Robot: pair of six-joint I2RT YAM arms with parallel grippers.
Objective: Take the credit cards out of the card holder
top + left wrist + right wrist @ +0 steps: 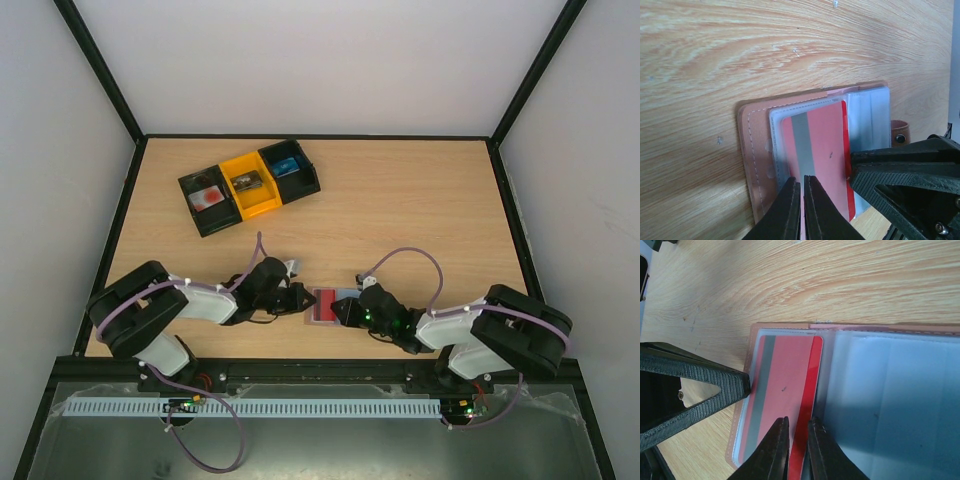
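Left gripper (pixel 802 181) has its jaws pinched almost together over a pink, grey-striped plastic card (pixel 825 145) in the open brown leather card holder (pixel 752 150), which lies flat on the wooden table (pixel 740 50) between both arms. Right gripper (pixel 798 421) has narrow jaws straddling a red card (pixel 810 385) at its edge; I cannot tell whether it grips.

Brown card holder (pixel 752 150) open flat; red card (pixel 825 145) sleeved.
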